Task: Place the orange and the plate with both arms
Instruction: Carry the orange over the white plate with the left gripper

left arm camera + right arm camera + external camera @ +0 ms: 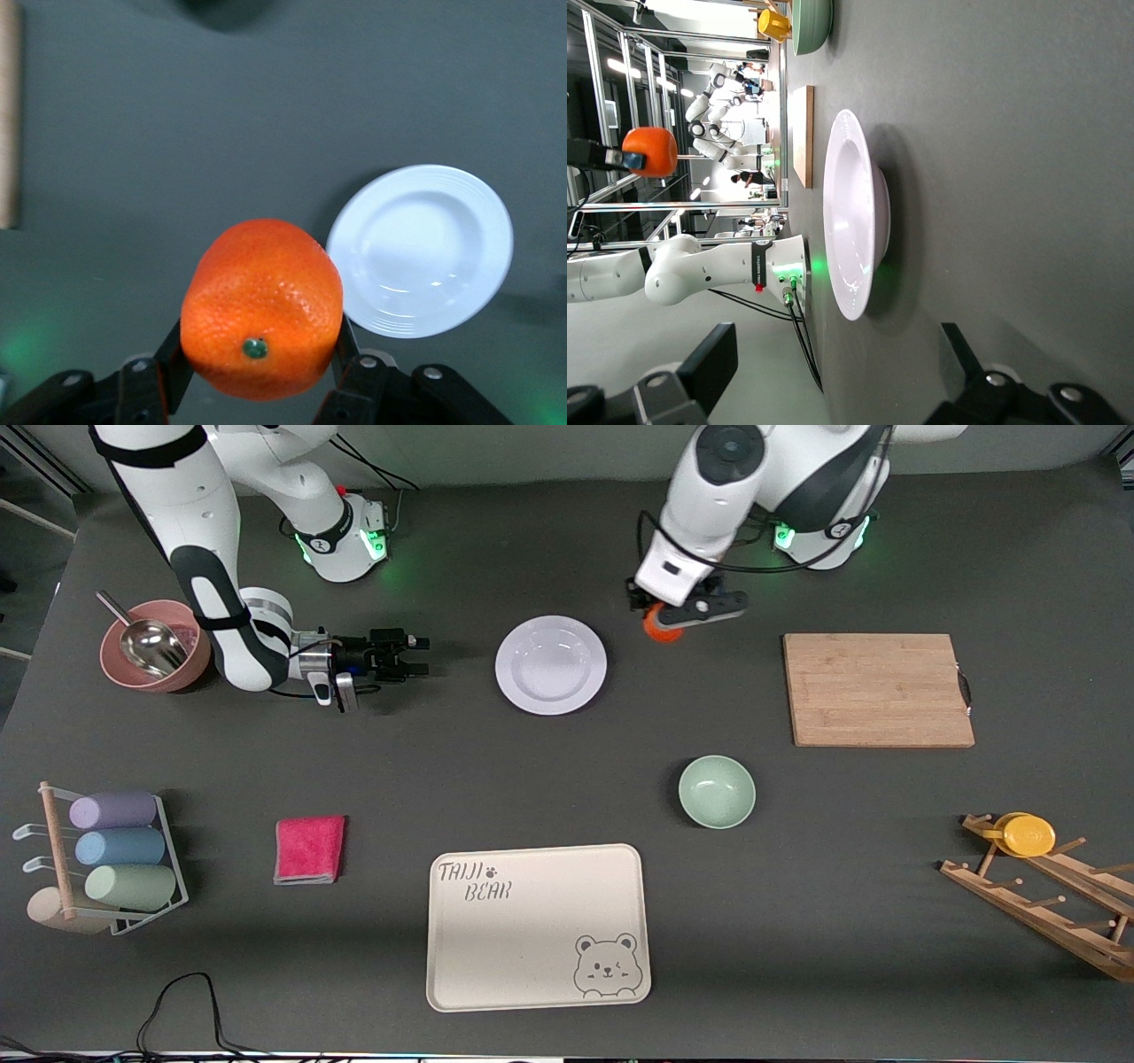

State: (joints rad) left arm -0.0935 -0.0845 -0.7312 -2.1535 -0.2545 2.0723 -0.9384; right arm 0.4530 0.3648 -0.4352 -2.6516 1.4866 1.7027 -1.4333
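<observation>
I see cream tray (537, 926) nearest front camera, green bowl (717, 791) farther back. Plate (550, 664) flat on table, farther than bowl. My right gripper (415, 654) low beside plate toward right arm's end, jaws spread, nothing between. My left gripper (678, 615) up over bare table just beside plate, jaws pinching orange (262, 306).

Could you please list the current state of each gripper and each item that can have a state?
Left gripper: shut on the small round orange fruit, held above the table.
Right gripper: open, low beside the plate, holding nothing.
Round glossy white plate: flat on the table, empty.
Pale green bowl: upright, empty.
Cream bear-print tray: empty.
Wooden cutting board: bare.
</observation>
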